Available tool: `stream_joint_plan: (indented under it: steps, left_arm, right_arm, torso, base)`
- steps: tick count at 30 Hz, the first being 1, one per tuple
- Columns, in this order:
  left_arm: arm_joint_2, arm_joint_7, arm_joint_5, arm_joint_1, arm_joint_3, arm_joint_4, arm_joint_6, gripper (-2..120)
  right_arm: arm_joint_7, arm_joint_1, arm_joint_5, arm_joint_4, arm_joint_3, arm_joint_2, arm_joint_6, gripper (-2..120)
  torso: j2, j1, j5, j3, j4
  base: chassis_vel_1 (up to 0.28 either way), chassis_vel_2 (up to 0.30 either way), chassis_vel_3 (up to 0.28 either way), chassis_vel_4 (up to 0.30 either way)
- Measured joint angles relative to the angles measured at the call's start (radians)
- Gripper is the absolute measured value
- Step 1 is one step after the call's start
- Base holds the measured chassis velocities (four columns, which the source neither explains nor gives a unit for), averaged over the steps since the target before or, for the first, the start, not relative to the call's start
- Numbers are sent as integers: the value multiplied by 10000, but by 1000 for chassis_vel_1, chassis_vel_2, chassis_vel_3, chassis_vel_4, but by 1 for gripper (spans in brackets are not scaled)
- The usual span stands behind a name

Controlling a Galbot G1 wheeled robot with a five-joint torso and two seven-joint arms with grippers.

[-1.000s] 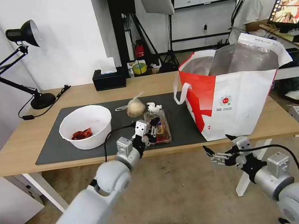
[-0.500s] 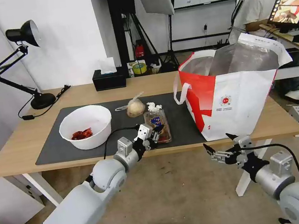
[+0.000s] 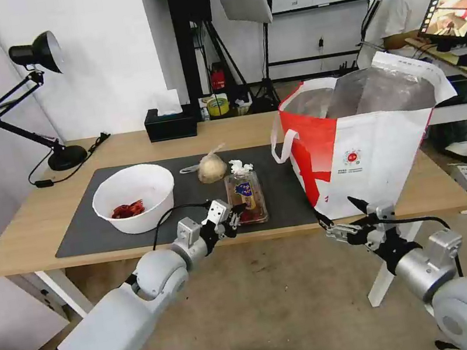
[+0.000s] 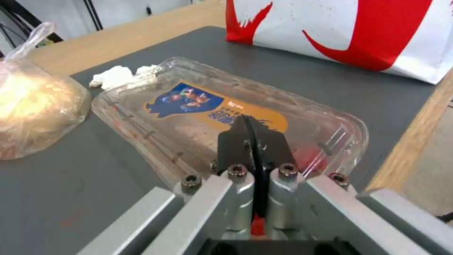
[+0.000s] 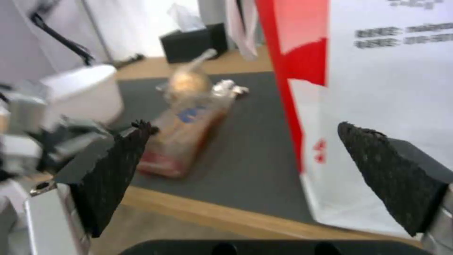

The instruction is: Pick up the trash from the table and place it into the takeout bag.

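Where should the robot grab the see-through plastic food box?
Probably at its near short end. The clear food box lies flat on the mat, long side pointing away from the robot, so that thin rim faces the left gripper, whose fingers are shut beside it. Coming in low from the table's front edge suits it.

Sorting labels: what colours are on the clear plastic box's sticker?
Blue and orange on the clear plastic box; left wrist view.

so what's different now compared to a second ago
The left gripper, fingers shut, has moved down by the clear food box, now at its near end by the table edge. The right gripper, open, has risen toward the takeout bag. Box, bowl, knotted bag and tissue stayed put.
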State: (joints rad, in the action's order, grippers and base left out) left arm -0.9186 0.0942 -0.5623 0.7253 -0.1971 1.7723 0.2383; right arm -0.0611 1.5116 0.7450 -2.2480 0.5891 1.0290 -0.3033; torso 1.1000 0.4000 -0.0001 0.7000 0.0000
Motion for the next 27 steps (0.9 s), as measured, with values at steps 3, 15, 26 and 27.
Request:
stream_joint_plan:
  steps: [3,15,26,27]
  left_arm:
    - [66,22,-2,-30,-42,32,0,0]
    - [174,48,-82,-16,-20,92,-78,0]
    - [189,30,-211,48,-20,232,-106,0]
    - [220,30,-228,73,-18,235,-106,0]
  right_arm:
    - [102,-357,1398,64,-110,-173,-177,100]
    - [1374,-1542,6417,506,-331,-558,-990,100]
    - [2659,-2753,7903,1224,-1191,-559,-1288,100]
    - [3006,-3093,8035,1462,-1483,-521,-1313,100]
  torso:
    - [0,0,1,0,0]
    - [0,0,0,0,0]
    - [0,0,0,1,0]
    - [0,0,0,1,0]
  base:
    - [0,0,0,0]
    - [0,0,0,0]
    - [0,0,0,0]
    - [0,0,0,0]
